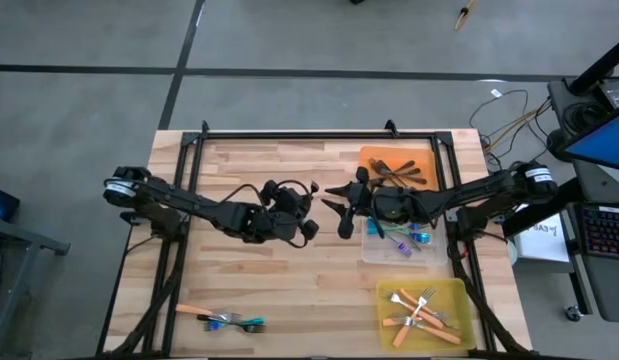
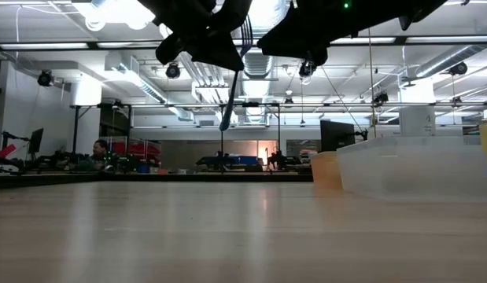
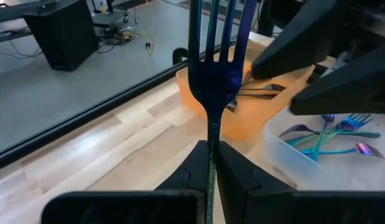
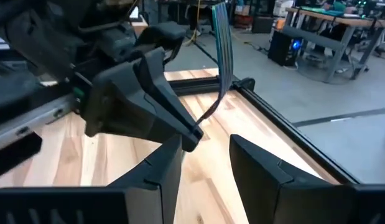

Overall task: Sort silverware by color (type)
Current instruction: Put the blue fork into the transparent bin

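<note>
My left gripper [image 1: 311, 210] is over the middle of the table, shut on a dark blue fork [image 3: 212, 74] whose tines stand out past the fingertips. My right gripper [image 1: 337, 208] faces it from the right, close by and open, with its fingers [image 4: 161, 168] short of the fork [image 4: 221, 50]. Dark forks lie in the orange tray [image 1: 374, 157], blue ones in the clear tray [image 1: 372, 250] and orange-handled ones in the yellow tray [image 1: 389, 320]. A few loose forks [image 1: 221, 318] lie flat near the table's near left edge. My left gripper pinches the fork by its handle just behind the neck [image 3: 211, 138], between the two fingers. The fingers lie across the fork, and its tined head [image 3: 217, 37] sticks out beyond them. The fork is lifted clear, high above the table [image 2: 230, 98].
The three trays stand in a row along the table's right side. A black frame rail [image 1: 319, 137] runs along the far edge, with side rails on the left and right. Bare wood lies at the table's centre and left. Cables and a keyboard sit beyond the right edge.
</note>
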You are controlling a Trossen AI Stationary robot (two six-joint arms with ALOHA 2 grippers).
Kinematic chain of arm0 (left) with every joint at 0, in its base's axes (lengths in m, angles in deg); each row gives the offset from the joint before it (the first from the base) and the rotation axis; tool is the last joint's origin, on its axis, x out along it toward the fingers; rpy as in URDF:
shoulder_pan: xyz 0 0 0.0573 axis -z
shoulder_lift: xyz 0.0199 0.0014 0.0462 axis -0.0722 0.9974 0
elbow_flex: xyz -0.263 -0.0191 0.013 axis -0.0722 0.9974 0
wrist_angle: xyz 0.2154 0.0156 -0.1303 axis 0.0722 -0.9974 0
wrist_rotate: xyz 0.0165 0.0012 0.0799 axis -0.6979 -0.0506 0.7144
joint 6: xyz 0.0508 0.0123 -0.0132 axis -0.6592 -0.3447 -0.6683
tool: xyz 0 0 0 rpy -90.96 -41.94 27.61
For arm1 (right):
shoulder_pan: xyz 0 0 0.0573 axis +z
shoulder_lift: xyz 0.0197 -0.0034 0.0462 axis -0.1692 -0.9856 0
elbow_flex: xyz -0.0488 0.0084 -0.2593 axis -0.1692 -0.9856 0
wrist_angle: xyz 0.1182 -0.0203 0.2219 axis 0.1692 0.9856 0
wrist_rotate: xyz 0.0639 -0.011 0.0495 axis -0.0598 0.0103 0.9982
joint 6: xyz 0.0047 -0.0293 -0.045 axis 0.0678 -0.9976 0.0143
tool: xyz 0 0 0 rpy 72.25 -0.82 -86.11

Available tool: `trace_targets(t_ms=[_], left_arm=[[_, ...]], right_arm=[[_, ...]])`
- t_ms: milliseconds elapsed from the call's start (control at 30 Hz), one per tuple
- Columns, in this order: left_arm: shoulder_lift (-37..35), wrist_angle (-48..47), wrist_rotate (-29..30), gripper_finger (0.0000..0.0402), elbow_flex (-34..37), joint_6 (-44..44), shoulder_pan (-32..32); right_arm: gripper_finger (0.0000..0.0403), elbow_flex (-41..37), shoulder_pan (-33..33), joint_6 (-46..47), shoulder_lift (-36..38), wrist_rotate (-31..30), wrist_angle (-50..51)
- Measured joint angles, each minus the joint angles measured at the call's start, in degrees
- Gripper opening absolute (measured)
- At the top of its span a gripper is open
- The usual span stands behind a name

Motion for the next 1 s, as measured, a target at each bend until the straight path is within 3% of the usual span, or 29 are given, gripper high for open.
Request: trace_targets(t_ms=[400,733,867,1000], left_arm=[[2.4,4.8,0.0,0.0,-0.1,-2.8,0.6],[6.3,5.7,-0.3,0.0,-5.4,-8.5,0.9],[7.0,5.0,0.0,0.0,-6.8,-9.2,0.9],[7.1,4.1,1.2,0.0,-7.1,-9.1,1.0]], right_arm=[[0.0127,0.2,-0.2,3.8,-1.5,0.0,-7.6],[0.0121,0.4,-0.4,4.2,-1.6,-1.5,-8.5],[0.009,0.4,-0.4,4.1,-1.6,-1.5,-8.7],[0.0028,0.4,-0.5,3.2,-1.6,-2.1,-8.5]])
